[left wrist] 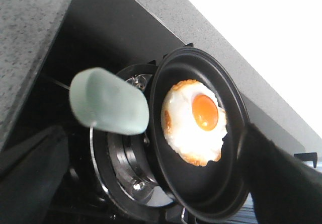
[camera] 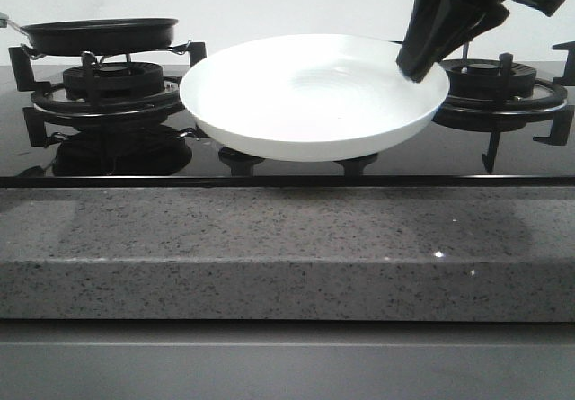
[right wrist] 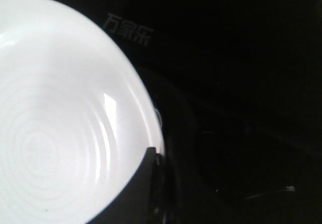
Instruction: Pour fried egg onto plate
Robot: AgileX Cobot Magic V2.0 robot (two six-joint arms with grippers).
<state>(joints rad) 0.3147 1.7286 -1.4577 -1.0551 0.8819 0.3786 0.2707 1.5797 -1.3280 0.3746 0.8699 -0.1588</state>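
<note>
Kitchen setting: black glass gas hob (camera: pixel 287 162) with cast pan supports (camera: pixel 108 90) across mid-frame, set behind a speckled grey stone countertop (camera: pixel 287 247); frying pan (camera: pixel 99 33) upper left.

A speckled grey stone tabletop (camera: pixel 269 238) fills the frame's lower half; set into it behind, a glossy black glass hob (camera: pixel 503 159) carries two burner grates.
</note>
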